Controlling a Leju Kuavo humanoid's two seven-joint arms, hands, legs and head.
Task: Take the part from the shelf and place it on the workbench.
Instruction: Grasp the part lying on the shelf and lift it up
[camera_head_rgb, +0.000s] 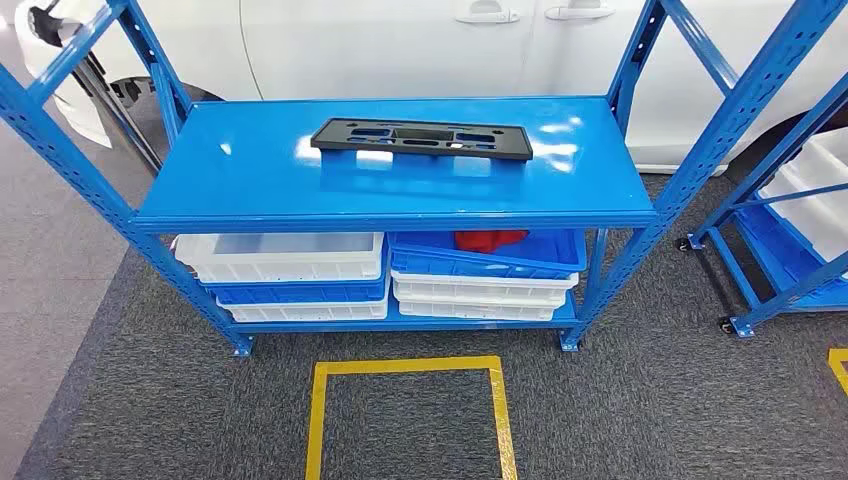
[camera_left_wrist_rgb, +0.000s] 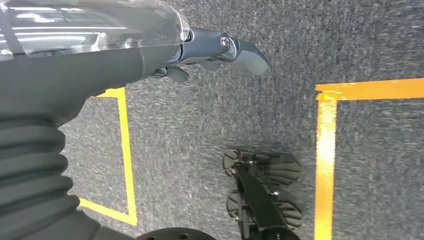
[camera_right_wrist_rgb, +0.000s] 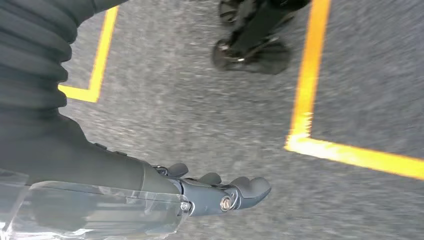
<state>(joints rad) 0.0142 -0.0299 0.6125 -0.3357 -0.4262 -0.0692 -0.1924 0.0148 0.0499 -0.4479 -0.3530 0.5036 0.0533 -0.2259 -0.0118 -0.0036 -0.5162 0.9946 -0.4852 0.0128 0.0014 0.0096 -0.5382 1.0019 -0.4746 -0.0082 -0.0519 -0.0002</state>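
Part (camera_head_rgb: 421, 139), a long black flat piece with cut-outs, lies untouched on the upper deck of the blue shelf (camera_head_rgb: 250, 180), toward the deck's back edge at about 12 o'clock in the head view, both hands well away from it.

Left hand (camera_left_wrist_rgb: 220, 52) hangs over grey carpet (camera_left_wrist_rgb: 210, 115) in its wrist view, holding nothing; a thick grey thumb and the tips of darker fingers (camera_left_wrist_rgb: 177, 74) stick out past the cover, the rest hidden behind it, so I cannot tell how far they are curled or spread. Right hand (camera_right_wrist_rgb: 220, 192) likewise hangs over the carpet with nothing in it, its fingers partly covered and blurred; whether they are spread or closed cannot be made out.

Yellow tape lines (camera_left_wrist_rgb: 325, 160) cross the carpet near both hands.

Out from there, a yellow tape square (camera_head_rgb: 405, 410) marks the floor at 6 o'clock, cut off by the lower frame edge, with open carpet between it and the shelf. The deck has bare blue room on every side of the part. Below it, stacked white and blue bins (camera_head_rgb: 285, 275) fill the lower level; something red (camera_head_rgb: 490, 240) in the right blue bin is mostly hidden. A white car (camera_head_rgb: 400, 40) stands behind, and a second blue rack (camera_head_rgb: 780, 250) is cut off at 3 o'clock.
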